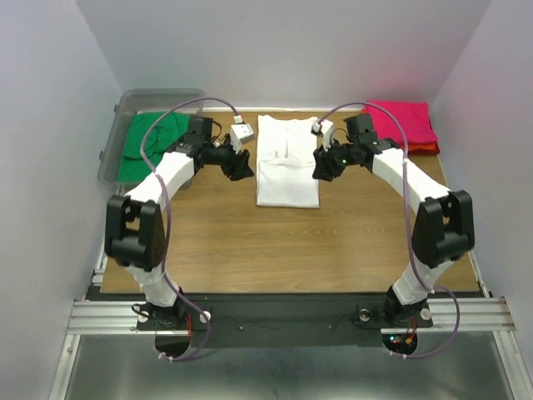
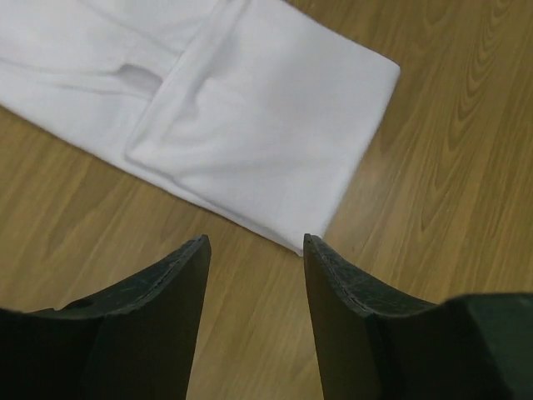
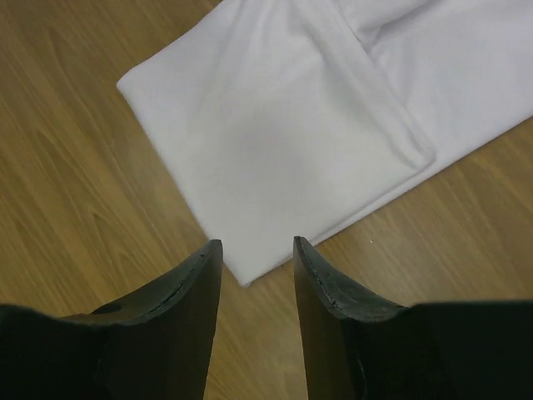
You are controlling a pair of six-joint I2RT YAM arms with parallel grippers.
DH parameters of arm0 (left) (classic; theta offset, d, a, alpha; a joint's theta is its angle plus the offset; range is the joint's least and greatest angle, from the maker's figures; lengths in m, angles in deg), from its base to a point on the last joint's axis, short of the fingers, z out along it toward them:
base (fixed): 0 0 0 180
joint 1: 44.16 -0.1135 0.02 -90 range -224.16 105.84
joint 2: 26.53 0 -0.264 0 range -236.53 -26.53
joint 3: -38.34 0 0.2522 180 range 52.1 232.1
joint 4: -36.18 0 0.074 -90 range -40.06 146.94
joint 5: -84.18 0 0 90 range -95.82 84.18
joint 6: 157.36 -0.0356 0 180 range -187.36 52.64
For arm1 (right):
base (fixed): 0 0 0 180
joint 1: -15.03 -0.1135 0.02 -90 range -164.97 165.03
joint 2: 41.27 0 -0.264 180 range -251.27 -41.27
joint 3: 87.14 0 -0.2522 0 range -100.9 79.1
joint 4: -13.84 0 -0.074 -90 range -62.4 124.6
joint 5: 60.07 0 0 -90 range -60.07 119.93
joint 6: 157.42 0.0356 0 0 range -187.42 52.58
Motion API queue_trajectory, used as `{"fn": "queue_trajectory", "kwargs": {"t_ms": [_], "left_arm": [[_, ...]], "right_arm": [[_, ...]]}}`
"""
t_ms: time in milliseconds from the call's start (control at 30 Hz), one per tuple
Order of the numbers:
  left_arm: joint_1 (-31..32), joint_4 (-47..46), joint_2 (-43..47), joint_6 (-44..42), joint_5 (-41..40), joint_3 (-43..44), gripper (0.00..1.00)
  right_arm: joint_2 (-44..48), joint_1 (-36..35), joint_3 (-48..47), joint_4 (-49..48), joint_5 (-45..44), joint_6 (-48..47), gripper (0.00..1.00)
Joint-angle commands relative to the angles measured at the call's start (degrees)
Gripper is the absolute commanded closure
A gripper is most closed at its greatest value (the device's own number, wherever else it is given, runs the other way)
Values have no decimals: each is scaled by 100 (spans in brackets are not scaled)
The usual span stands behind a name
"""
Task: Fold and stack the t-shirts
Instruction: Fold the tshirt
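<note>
A white t-shirt (image 1: 286, 160) lies partly folded in the middle of the table, sleeves folded in; it also shows in the left wrist view (image 2: 250, 125) and in the right wrist view (image 3: 291, 133). My left gripper (image 1: 243, 169) is open and empty just left of its edge, with a shirt corner right by the fingertips (image 2: 256, 242). My right gripper (image 1: 321, 169) is open and empty just right of the shirt, a corner between its fingertips (image 3: 256, 243). A magenta pink t-shirt (image 1: 400, 122) lies folded on a red-orange one (image 1: 425, 147) at the back right. A green t-shirt (image 1: 150, 142) lies in the bin.
The clear grey plastic bin (image 1: 111, 142) stands at the back left corner. White walls close in the left, right and back sides. The wooden table (image 1: 283, 250) ends at a metal rail near the arm bases.
</note>
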Motion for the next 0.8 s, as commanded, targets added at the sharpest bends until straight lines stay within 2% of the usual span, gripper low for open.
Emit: {"fn": "queue_trajectory", "kwargs": {"t_ms": [0, 33, 133, 233, 500, 767], "left_arm": [[538, 32, 946, -1798, -650, -1015, 40], [653, -151, 1209, -2306, -828, -1496, 39], [1022, -590, 1492, -3010, -1312, -2131, 38], [1269, -933, 1432, -3233, -1602, -2335, 38], [1568, -1515, 914, -3761, -2094, -2301, 37], [1673, -1524, 421, -3893, -2236, -2072, 39]], "right_arm": [[711, -281, 977, -63, -840, -1303, 55], [765, -325, 1152, -151, -957, -1618, 56], [984, -457, 1741, -580, -1265, -1945, 56], [1021, -650, 2059, -985, -1537, -2183, 56], [704, -993, 2235, -1452, -1784, -2588, 56], [344, -1099, 2261, -1566, -1845, -2720, 58]]}}
